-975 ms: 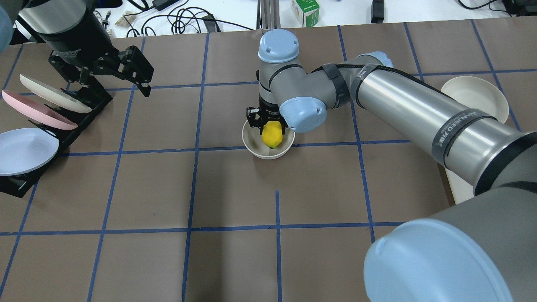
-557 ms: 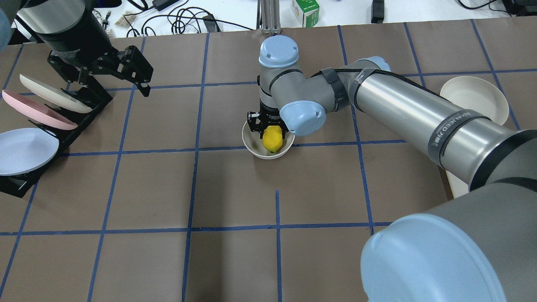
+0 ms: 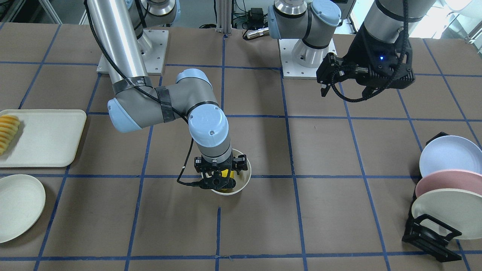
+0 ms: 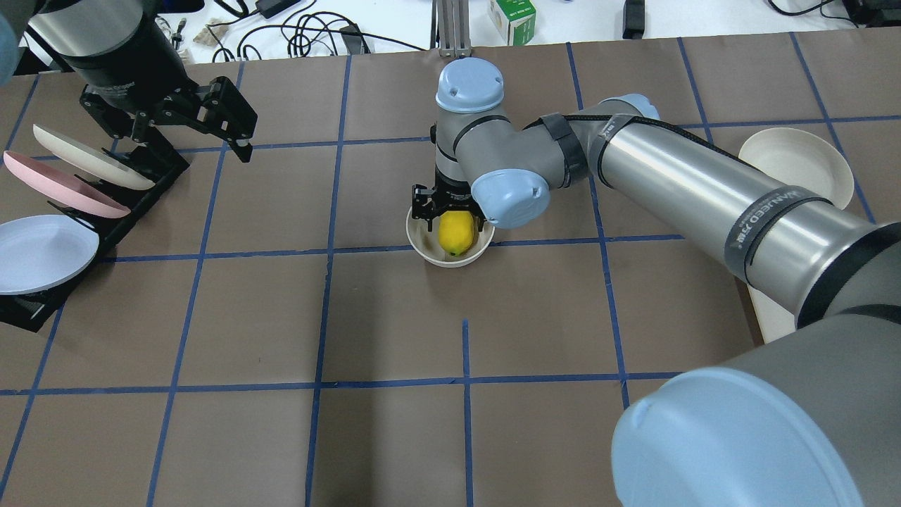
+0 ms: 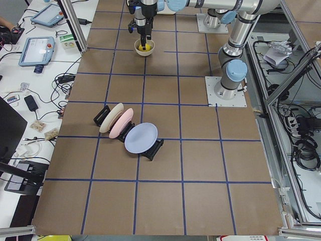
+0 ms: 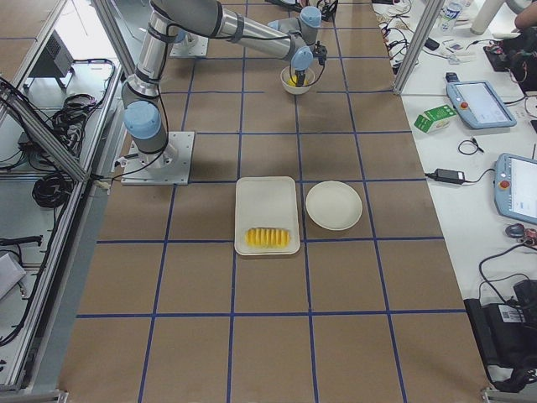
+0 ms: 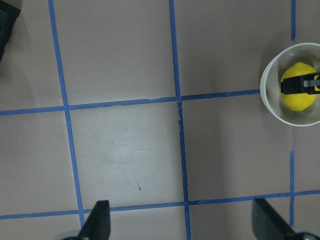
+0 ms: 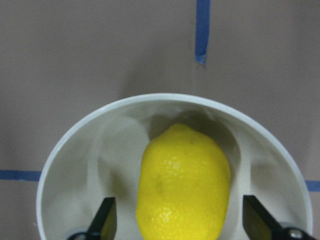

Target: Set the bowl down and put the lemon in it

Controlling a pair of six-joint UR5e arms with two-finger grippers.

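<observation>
The cream-white bowl [image 4: 431, 252] stands upright near the table's middle; it also shows in the front view [image 3: 245, 177] and the right wrist view [image 8: 80, 165]. The yellow lemon [image 4: 456, 232] lies inside it, filling the middle of the right wrist view [image 8: 182, 185]. My right gripper [image 4: 450, 215] reaches down into the bowl, open, its fingers [image 8: 105, 220] on either side of the lemon with a gap on each side. My left gripper [image 4: 172, 134] hovers open and empty at the far left by the plate rack. Its wrist view shows the bowl [image 7: 267, 97] and lemon [image 7: 295, 100] far off.
A black rack [image 4: 134, 204] with a cream, a pink and a pale blue plate stands at the left edge, beside my left gripper. A shallow cream plate [image 4: 795, 165] and a tray [image 3: 41, 137] with sliced yellow-orange food [image 3: 7, 131] lie on my right side.
My right gripper has opened, and its fingers now stand apart from the lemon. The left arm has not moved.
</observation>
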